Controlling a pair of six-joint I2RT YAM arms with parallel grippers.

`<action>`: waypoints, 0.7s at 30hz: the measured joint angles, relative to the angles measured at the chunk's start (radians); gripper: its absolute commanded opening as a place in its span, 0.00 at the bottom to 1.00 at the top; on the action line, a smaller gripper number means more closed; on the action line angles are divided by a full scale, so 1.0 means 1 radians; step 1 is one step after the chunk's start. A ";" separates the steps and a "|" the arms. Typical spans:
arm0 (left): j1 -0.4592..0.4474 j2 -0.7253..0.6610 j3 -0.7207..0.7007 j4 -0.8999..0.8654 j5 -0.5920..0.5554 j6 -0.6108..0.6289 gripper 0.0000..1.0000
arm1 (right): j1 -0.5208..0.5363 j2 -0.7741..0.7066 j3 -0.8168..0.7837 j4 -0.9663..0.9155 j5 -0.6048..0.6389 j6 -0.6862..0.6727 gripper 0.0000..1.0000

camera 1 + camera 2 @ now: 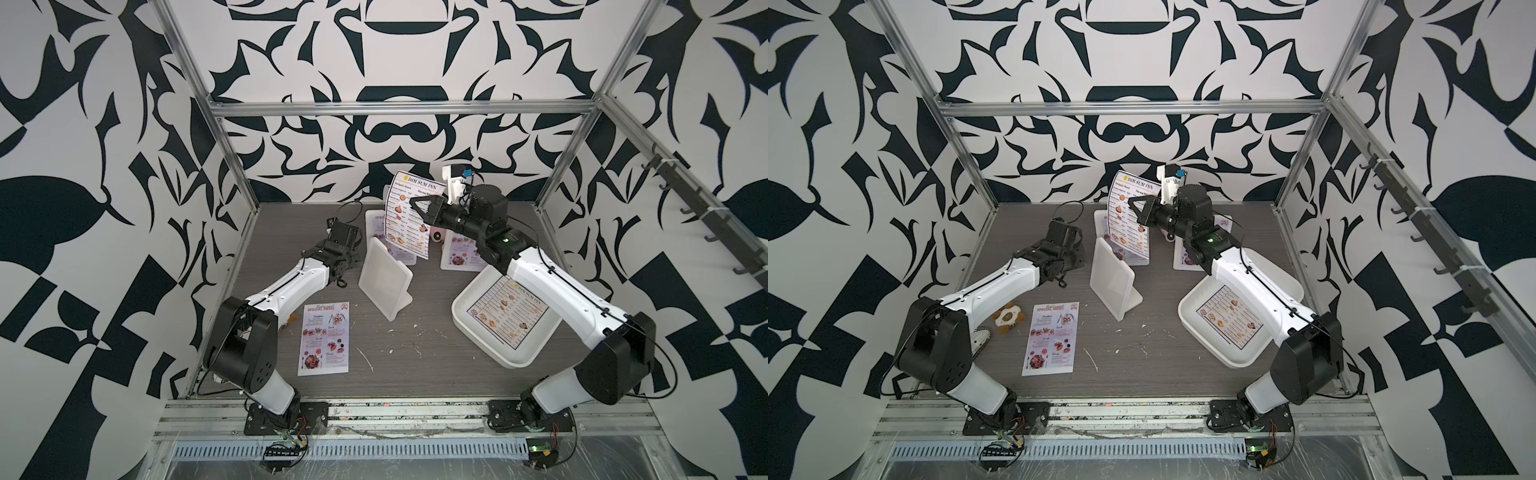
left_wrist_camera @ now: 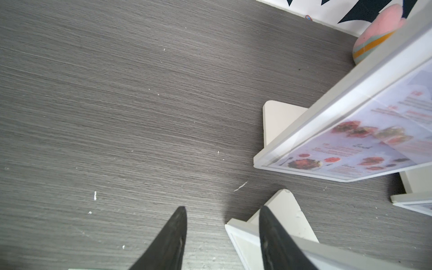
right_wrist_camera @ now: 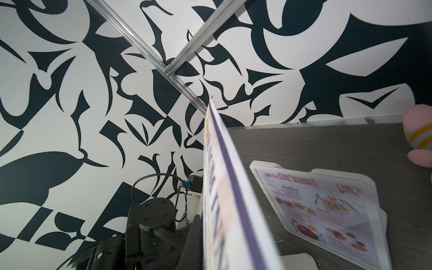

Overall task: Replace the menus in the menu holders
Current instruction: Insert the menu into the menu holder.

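The white menu (image 1: 405, 224) hangs upright in the air above the back holders, pinched from one side by the tightly closed jaws of the right gripper (image 1: 414, 202). You see its printed face in both top views. The right wrist view shows that menu (image 3: 219, 187) edge-on, with a holder (image 3: 261, 170) bearing a pink menu beyond it. The left wrist view shows you the left gripper (image 2: 222, 209), jaws spread and empty above the table (image 2: 117, 105), one finger over a corner of the empty holder (image 2: 243, 243). A pink toy (image 2: 378, 32) appears in every view.
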 measured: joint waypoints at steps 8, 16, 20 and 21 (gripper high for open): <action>0.000 -0.002 -0.005 0.000 0.000 -0.001 0.52 | 0.000 0.000 0.000 0.001 -0.010 0.011 0.00; 0.000 -0.002 -0.005 0.000 0.000 -0.001 0.52 | 0.000 0.000 -0.011 0.008 -0.021 0.020 0.00; 0.000 -0.002 -0.005 0.000 0.000 -0.001 0.52 | 0.000 0.000 -0.011 0.011 -0.026 0.022 0.00; 0.000 -0.002 -0.005 0.000 0.000 -0.001 0.52 | 0.000 0.000 -0.011 0.011 -0.028 0.023 0.00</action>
